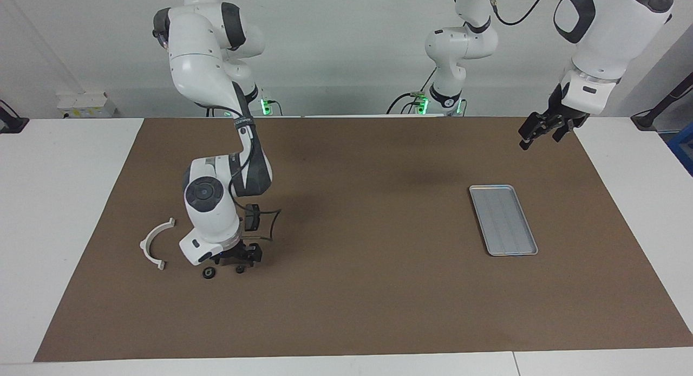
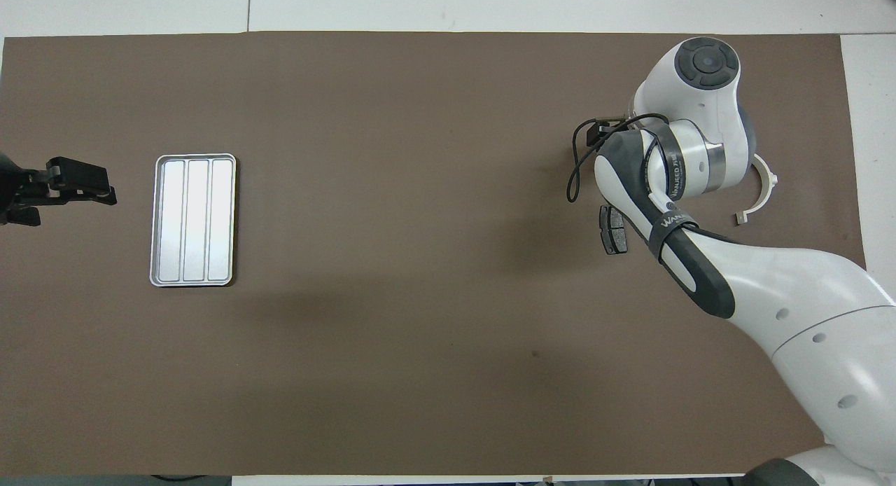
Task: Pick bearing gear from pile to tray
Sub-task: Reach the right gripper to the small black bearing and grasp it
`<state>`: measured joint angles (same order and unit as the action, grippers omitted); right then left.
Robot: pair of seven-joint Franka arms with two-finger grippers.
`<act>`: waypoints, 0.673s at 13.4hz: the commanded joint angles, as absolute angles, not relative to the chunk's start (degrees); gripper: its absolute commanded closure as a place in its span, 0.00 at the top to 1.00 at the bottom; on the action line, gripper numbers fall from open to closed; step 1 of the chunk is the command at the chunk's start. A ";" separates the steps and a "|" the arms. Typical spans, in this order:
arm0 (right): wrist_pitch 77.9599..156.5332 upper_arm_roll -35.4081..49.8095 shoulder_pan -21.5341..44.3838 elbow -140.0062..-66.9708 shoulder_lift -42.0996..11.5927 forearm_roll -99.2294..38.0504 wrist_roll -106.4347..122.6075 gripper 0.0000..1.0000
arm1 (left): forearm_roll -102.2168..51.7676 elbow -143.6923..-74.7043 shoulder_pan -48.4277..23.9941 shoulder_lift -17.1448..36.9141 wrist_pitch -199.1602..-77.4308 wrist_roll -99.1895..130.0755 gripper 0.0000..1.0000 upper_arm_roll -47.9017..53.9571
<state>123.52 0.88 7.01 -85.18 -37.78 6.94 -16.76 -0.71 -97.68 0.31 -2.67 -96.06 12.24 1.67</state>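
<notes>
1. Brown matting [image 1: 368, 289] is spread over the white table [image 1: 59, 202], leaving broad bare room between pile and tray.
2. The right gripper [image 1: 238, 261] is held low over the small black round pieces [image 1: 208, 273], its jaws spread apart, nothing gripped.
3. A white curved arc [image 1: 154, 243] and a dark grey plate [image 2: 613, 230] are scattered nearby.
4. The silver ribbed tray [image 1: 503, 220] is seen toward the left arm's end.
5. The left gripper [image 1: 538, 131] is parked over the mat's edge, jaws apart.
</notes>
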 commanded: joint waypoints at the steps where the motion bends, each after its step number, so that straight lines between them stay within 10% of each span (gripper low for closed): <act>1: 123.31 0.97 7.47 -82.09 -39.55 8.18 -19.25 1.00 | -1.14 -98.79 -0.09 -3.52 -96.77 11.87 1.00 1.32; 9: 124.46 1.05 6.77 -81.74 -40.08 3.26 -20.83 0.99 | -1.14 -98.79 -0.09 -3.52 -96.86 11.87 1.00 1.32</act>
